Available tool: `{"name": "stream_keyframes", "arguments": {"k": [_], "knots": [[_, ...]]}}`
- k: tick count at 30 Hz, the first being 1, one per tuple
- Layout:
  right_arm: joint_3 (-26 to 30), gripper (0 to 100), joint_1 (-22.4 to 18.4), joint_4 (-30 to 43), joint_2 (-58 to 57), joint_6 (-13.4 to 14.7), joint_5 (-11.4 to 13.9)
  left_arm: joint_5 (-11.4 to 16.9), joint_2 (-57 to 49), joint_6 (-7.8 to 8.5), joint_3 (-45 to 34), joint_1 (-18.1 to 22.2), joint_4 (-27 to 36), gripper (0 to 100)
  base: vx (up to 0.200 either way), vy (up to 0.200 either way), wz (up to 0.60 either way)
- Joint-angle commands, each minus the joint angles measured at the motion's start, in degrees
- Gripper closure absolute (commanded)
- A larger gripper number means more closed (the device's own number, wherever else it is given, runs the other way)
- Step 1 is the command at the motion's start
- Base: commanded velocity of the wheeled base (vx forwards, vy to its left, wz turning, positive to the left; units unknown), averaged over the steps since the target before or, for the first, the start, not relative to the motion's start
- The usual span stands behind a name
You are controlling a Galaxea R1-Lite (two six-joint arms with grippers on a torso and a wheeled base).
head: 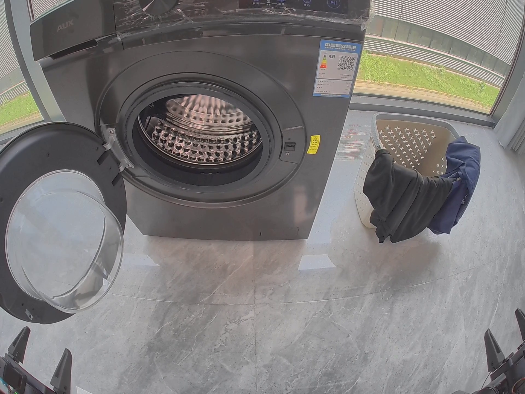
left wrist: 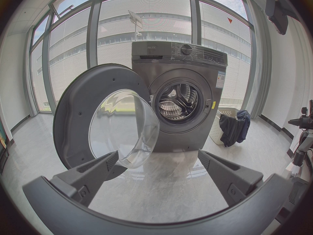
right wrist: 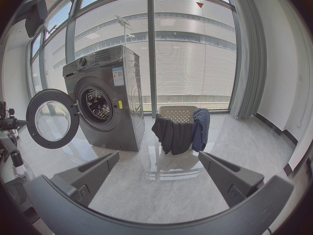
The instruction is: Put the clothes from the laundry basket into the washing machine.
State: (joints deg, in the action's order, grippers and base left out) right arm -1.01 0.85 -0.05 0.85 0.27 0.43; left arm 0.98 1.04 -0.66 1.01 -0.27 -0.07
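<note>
White perforated plastic laundry basket (head: 414, 136) stands on the grey marble floor (head: 273, 313), just beside the washing machine (head: 229, 50), on the robot's right. Two garments hang over the basket's front rim and down its outer wall: one black garment (head: 403, 199) and one dark blue garment (head: 462, 177), touching, the blue one on the far right. Whether the basket holds anything lower down cannot be told.

The machine's round door (head: 52, 160) is swung fully open to the robot's left, its clear bowl facing outward. The steel drum (head: 201, 132) shows bare metal, with no clothes seen inside.

Left gripper (head: 45, 341): low at the near left, on the floor side of the open door and well apart from it, fingers apart, holding nothing. Right gripper (head: 503, 324): low at the near right, well apart from the basket, fingers apart, holding nothing. In the wrist views both point toward the machine and basket.

Count: 1 machine, 1 basket, 2 garments, 2 grippers.
</note>
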Motion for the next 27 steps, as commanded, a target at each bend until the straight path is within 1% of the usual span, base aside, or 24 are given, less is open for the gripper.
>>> {"name": "stream_keyframes", "arguments": {"k": [1, 7, 22, 27], "knots": [[1.01, 0, 0.03, -0.04, -0.68, 0.00, 0.01, 0.08, -0.95, -0.04, -1.01, 0.00, -0.01, 0, 0.000, -0.200, 0.00], [1.01, 0, 0.03, -0.04, -0.68, 0.08, 0.01, -0.01, -0.95, -0.04, -1.01, 0.00, -0.01, 0, 0.000, -0.200, 0.00], [1.01, 0, 0.03, -0.04, -0.68, 0.08, 0.01, -0.01, -0.95, -0.04, -1.01, 0.00, -0.01, 0, 0.000, 0.000, 0.00], [1.01, 0, 0.03, -0.04, -0.68, 0.08, 0.01, -0.01, -0.95, -0.04, -1.01, 0.00, -0.01, 0, 0.000, -0.200, 0.00]]}}
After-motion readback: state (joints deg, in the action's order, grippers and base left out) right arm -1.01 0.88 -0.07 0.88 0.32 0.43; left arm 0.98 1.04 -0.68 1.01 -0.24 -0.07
